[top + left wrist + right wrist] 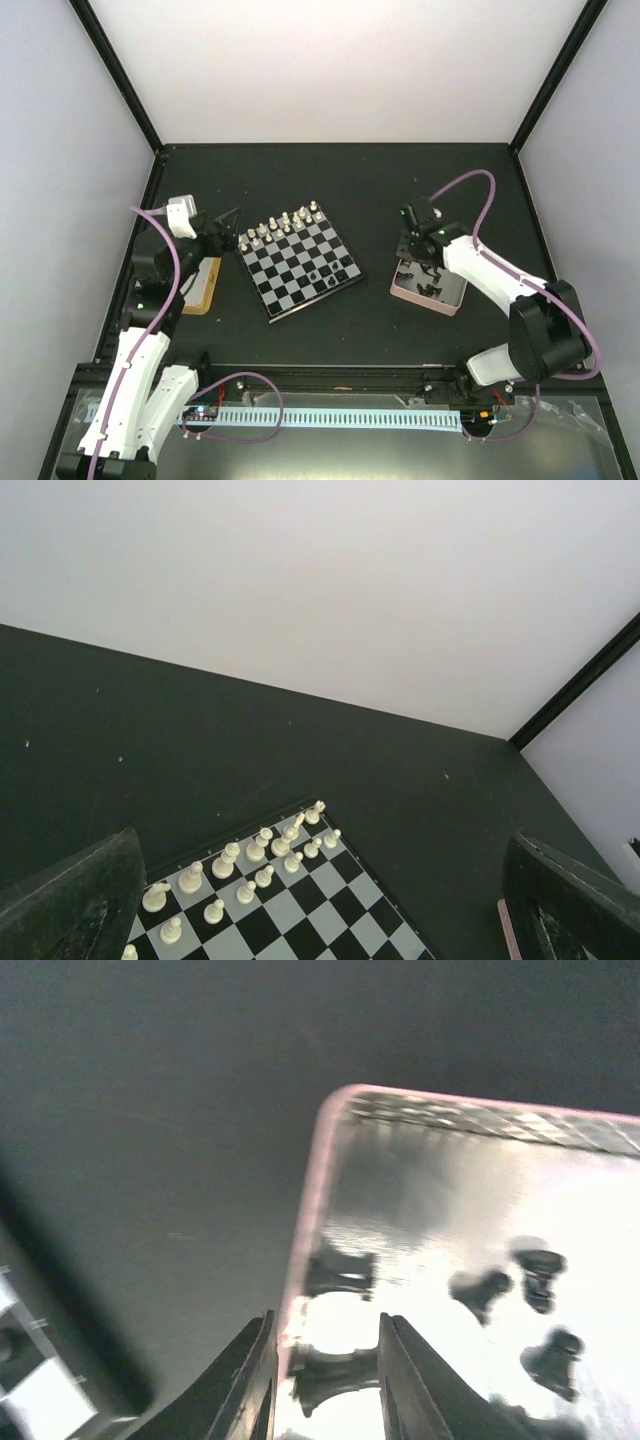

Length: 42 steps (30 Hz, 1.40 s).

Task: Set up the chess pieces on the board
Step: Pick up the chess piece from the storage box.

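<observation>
RISK: one finger of your right hand (326,1335) rides the rim of the pink-rimmed tray (310,1180); closing may snag it or squirt out the lying black piece (335,1375) | POSE: right hand tilted into the tray, fingers (405,1385) apart astride that piece | left hand (320,880) beyond the board (300,265), left of the tray, wide apart, empty.

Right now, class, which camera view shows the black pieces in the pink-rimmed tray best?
The right wrist view: the black pieces lie close up in the shiny pink-rimmed tray. The top external view shows only dark specks under the right gripper. The left wrist view shows none.
</observation>
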Motion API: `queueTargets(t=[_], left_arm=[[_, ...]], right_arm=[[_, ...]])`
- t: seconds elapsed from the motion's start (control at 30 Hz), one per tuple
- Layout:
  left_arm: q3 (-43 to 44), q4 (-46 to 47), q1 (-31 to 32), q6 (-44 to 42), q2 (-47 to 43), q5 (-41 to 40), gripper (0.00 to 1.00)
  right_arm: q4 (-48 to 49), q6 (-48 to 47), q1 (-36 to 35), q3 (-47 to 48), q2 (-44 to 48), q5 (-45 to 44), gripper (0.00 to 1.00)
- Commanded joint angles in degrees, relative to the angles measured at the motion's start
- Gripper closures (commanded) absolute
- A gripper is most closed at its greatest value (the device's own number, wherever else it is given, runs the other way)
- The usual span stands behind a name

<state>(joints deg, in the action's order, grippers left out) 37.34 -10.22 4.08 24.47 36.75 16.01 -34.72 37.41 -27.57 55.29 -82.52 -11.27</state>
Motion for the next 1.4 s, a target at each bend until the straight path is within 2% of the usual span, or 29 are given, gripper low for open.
queueTargets(t=[0.0,0.2,0.5,1.07,1.37], left_arm=[[0.9,0.8,-0.6,-0.5,-0.4,0.8,0.01],[0.9,0.9,-0.6,-0.5,-0.3,0.9,0.01],[0.8,0.9,-0.6,-0.5,-0.3,0.9,0.01],[0.9,0.7,-0.6,-0.5,-0.5,0.9,0.01],[1.0,0.8,-0.6,-0.5,-0.5,0.8,0.01]], right_arm=[[5.5,0.5,6.1,-5.7,2.2,5.6,0.70],[12.4,2.6,11.8,-11.4,0.6,12.4,0.72],[8.3,2.7,12.2,-10.0,-4.2,4.0,0.73],[6.5,3.3,12.2,-6.0,-9.3,-3.1,0.68],[6.2,1.1,12.4,-2.8,-13.6,-3.8,0.62]])
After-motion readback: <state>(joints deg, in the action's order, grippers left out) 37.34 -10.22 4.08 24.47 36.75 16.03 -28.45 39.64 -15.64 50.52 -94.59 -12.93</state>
